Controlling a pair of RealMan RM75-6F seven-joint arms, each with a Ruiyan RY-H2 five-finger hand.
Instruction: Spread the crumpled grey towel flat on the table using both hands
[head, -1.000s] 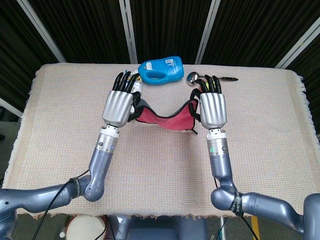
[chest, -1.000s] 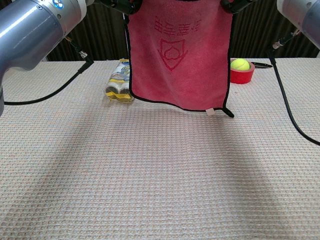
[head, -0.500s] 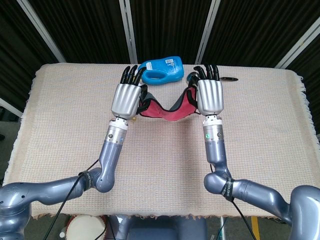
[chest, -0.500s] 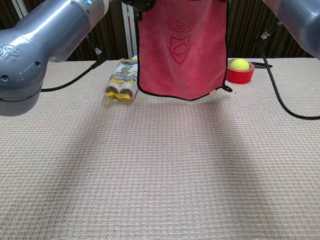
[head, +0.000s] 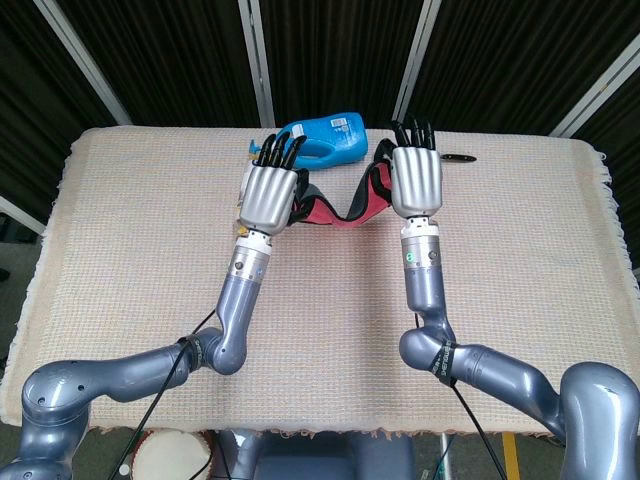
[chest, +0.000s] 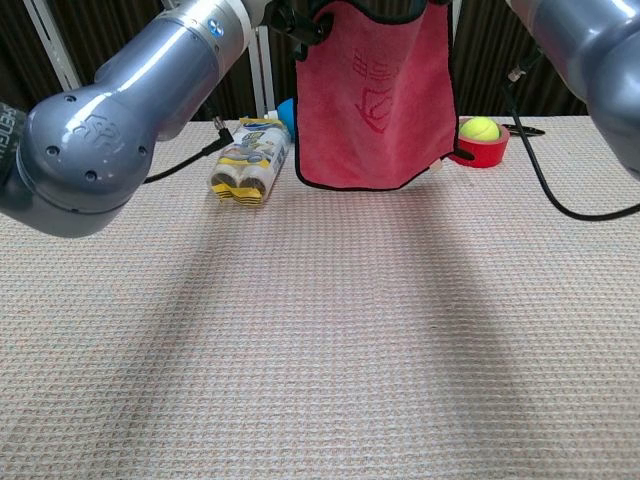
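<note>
1. Head view: left hand (head: 268, 194) and right hand (head: 415, 180) sit side by side in the upper middle of the frame, backs toward the camera, dark fingers curled forward over the towel's top edge.
2. Towel (chest: 375, 100) is red on one side and grey on the other, with black trim. It hangs in the air between the two hands, each gripping one top corner; from above it shows only as a sagging band.
3. Chest view: towel hangs as a flat sheet in the upper centre, a printed emblem visible, lower hem just above the table (chest: 320, 350). Whether the hem touches the table cannot be told.
4. Chest view, left of the towel: a yellow-and-white packet (chest: 247, 163) lies on the table.
5. Right of the towel: a tennis ball (chest: 479, 128) sits in a red ring (chest: 483, 150).
6. Head view, top centre: a blue bottle (head: 330, 139) lies on its side beyond the hands.
</note>
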